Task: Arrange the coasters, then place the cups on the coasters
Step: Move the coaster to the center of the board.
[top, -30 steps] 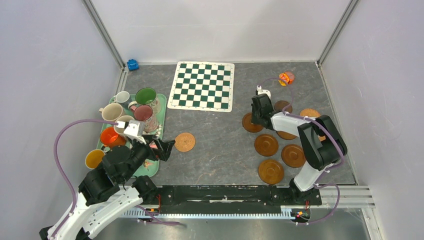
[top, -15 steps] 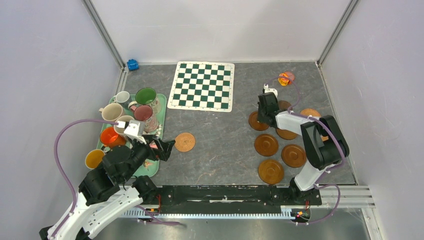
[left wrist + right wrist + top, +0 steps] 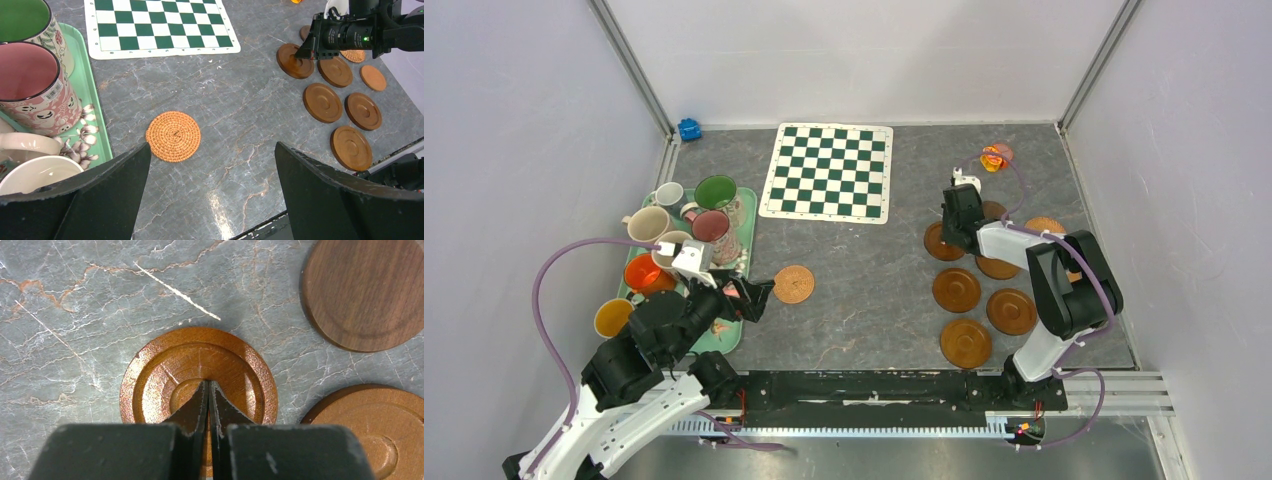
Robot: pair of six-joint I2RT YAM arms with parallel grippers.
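- From above, the desk [image 3: 864,300] carries the tray [image 3: 748,215] at 9 o'clock, close to the left wall. The cups [image 3: 716,192] crowd on it and just beside it.
- The chequered mat [image 3: 829,171] lies at 12 o'clock near the far edge. The wooden coasters [image 3: 956,289] cluster at 3 o'clock, near the right wall.
- One woven coaster [image 3: 794,284] lies alone just right of the tray. Between it and the cluster we see a broad bare stretch of desk.
- Our left hand [image 3: 749,298] hovers by the tray's near right corner, fingers spread wide and holding nothing.
- Our right hand [image 3: 948,232] reaches to the 10 o'clock edge of the cluster.
- In the left wrist view, the woven coaster sits framed between the spread fingers with bare desk all round it. A pink cup [image 3: 30,85] stands on the tray at 9 o'clock.
- In the right wrist view, the fingers are pressed together with nothing between them. Their tips are over the centre dip of a rimmed coaster [image 3: 150,385], and we cannot tell whether they touch it.
- Two more coasters lie at 2 and 4 o'clock, near that one but apart from it. The desk is bare from 8 through 12 o'clock.
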